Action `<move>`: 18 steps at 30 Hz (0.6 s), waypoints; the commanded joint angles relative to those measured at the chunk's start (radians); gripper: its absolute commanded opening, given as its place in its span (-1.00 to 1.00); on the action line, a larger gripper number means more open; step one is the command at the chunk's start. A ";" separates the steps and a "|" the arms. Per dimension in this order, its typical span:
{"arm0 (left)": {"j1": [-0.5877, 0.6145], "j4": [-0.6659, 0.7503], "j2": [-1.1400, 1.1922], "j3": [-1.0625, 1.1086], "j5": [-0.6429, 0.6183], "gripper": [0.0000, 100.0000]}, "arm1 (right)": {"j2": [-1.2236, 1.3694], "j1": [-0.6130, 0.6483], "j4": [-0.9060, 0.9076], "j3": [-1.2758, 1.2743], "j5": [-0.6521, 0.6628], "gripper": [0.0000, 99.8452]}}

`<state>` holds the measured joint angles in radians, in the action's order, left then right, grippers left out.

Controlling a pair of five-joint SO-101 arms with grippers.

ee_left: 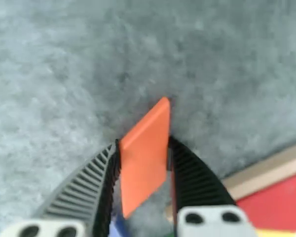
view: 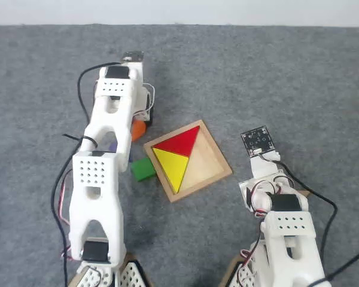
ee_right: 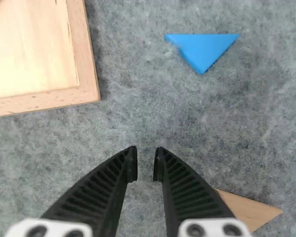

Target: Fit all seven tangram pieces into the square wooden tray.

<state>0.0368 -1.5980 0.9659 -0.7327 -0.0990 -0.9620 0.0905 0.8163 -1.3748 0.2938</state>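
Note:
The square wooden tray [view: 218, 156] lies mid-table, holding a red triangle [view: 180, 143] and a yellow triangle [view: 173, 167]. My left gripper [ee_left: 144, 148] is shut on an orange piece [ee_left: 144, 158], which lies flat on the carpet beside the tray's corner [ee_left: 266, 170]. In the high view the orange piece [view: 137, 130] peeks out under the left arm, left of the tray. My right gripper [ee_right: 144, 165] hangs over bare carpet near the tray's edge [ee_right: 86, 74], fingers nearly together with nothing between them. A blue triangle [ee_right: 202, 48] lies ahead of it, and a tan triangle [ee_right: 249, 211] lies beside one finger.
A green piece [view: 142, 169] lies against the tray's left side, and a bit of a purple piece [view: 113, 145] shows under the left arm. The right arm [view: 287, 221] stands right of the tray. Grey carpet covers the table.

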 commanded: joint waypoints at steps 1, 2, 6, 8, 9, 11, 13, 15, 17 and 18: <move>-0.003 -0.089 0.031 -0.008 0.041 -0.98 | -0.022 -0.005 -0.021 0.006 -0.012 -0.82; -0.002 -0.101 0.035 -0.004 0.051 -0.98 | -0.022 -0.005 -0.021 0.006 -0.012 -0.82; 0.028 -0.160 0.038 0.002 0.092 -0.98 | -0.022 -0.005 -0.019 0.006 -0.012 -0.82; 0.044 -0.160 0.009 0.038 0.124 -0.98 | -0.022 -0.005 -0.019 0.006 -0.012 -0.82; 0.049 -0.160 -0.014 0.073 0.140 -0.98 | -0.022 -0.005 -0.021 0.006 -0.012 -0.82; 0.049 -0.160 -0.080 0.156 0.172 -0.98 | -0.022 -0.005 -0.021 0.006 -0.012 -0.82; 0.051 -0.144 -0.166 0.245 0.192 -0.98 | -0.022 -0.005 -0.021 0.006 -0.011 -0.82; 0.051 -0.120 -0.273 0.334 0.196 -0.98 | -0.022 -0.005 -0.021 0.006 -0.011 -0.82; 0.041 -0.097 -0.391 0.420 0.193 -0.98 | -0.022 -0.005 -0.021 0.008 -0.011 -0.82; 0.028 -0.087 -0.451 0.461 0.190 -0.98 | -0.022 -0.005 -0.021 0.008 -0.011 -0.82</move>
<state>0.0736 -1.7039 0.6989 -0.3951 0.0806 -0.9620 0.0905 0.8163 -1.3748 0.2938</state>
